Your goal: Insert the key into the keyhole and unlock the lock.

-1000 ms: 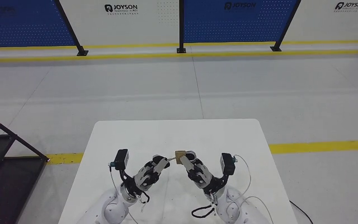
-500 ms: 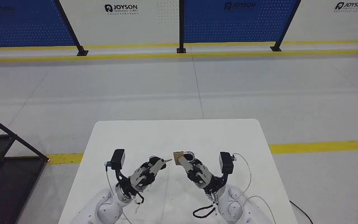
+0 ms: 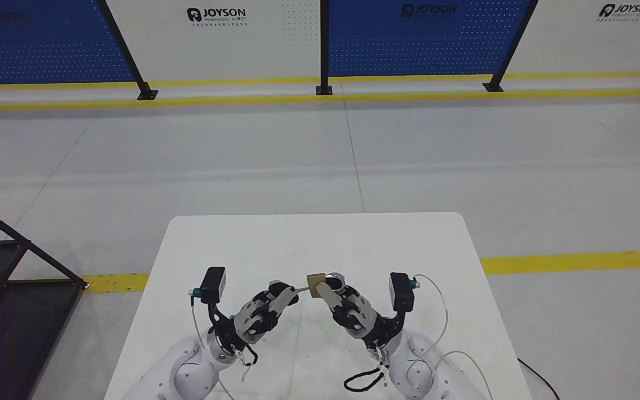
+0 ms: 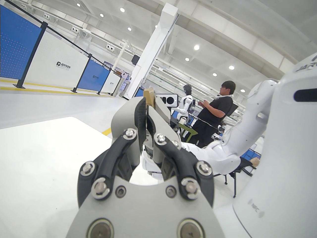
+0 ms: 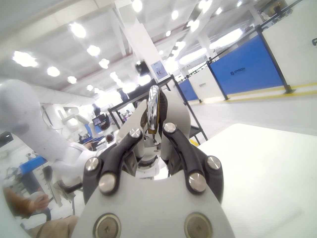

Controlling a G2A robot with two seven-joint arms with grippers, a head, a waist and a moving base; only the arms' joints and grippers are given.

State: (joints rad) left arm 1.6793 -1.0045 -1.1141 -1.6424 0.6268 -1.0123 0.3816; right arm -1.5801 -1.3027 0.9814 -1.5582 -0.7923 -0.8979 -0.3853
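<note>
Two pincers meet well above the near half of the white desk (image 3: 300, 235), each with its half of the job. The right pincer (image 3: 330, 292) is clenched on the brass lock (image 3: 317, 281), apparently across the body's flat faces, and its own wrist view shows the chrome shackle standing between the fingers. The left pincer (image 3: 287, 295) is clenched on the key (image 3: 298, 290), a thin pale sliver that juts from its tip towards the lock. Whether the tip has entered the keyhole or merely touches the brass cannot be made out. The lock looks small, dense and rigid, and smooth enough to twist in a grip, so a hold across the broad faces should best resist the turn. The key, light and stiff but thin, is best pinched flat by its head, leaving the blade free; skewed, it would likely jam rather than bend.
</note>
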